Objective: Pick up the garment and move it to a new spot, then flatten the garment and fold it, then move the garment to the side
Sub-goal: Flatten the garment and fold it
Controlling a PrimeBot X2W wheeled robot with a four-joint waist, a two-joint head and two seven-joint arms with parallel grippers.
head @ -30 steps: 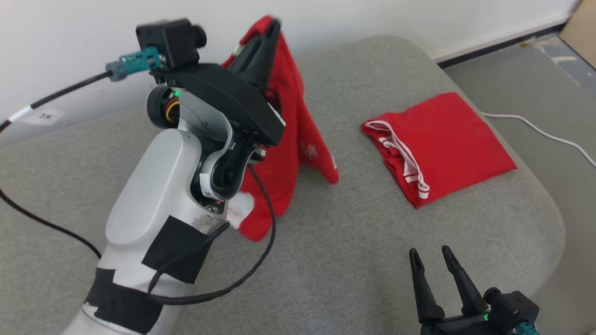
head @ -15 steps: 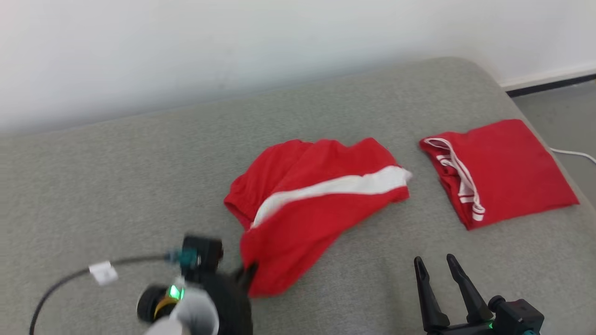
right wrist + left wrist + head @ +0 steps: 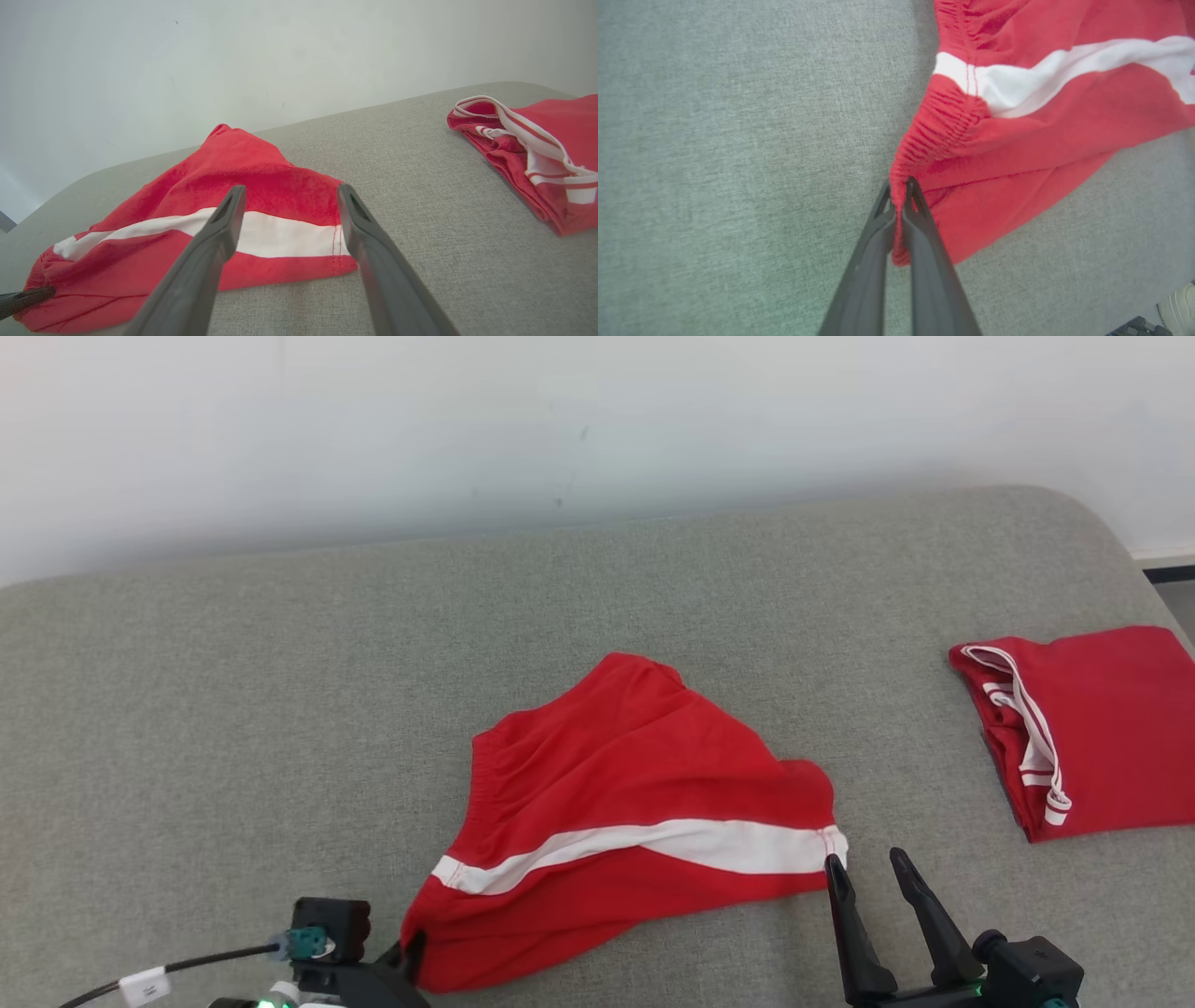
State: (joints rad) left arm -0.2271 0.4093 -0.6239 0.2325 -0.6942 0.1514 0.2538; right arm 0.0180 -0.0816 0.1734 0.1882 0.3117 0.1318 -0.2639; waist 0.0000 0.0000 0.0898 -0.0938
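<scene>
We see a broad grey woven-fabric cushion (image 3: 280, 709) with a rounded far-right corner, backed by a plain white wall (image 3: 560, 420). On its right side a folded red cloth piece with white striped trim (image 3: 1111, 728) lies flat, trim edge facing left. A dark skirting strip (image 3: 1169, 573) shows at the wall's foot.

Wall: plain white wall (image 3: 597, 420), matte, ran across the upper band of the frame; a few faint dark specks near upper centre.
Furniture: wide grey fabric cushion (image 3: 233, 709), woven texture, rounded corner at upper right, far edge against the wall.
Skirting: dark strip (image 3: 1172, 574) at the wall's foot, right edge.
Light: even and soft; shadows faint.
</scene>
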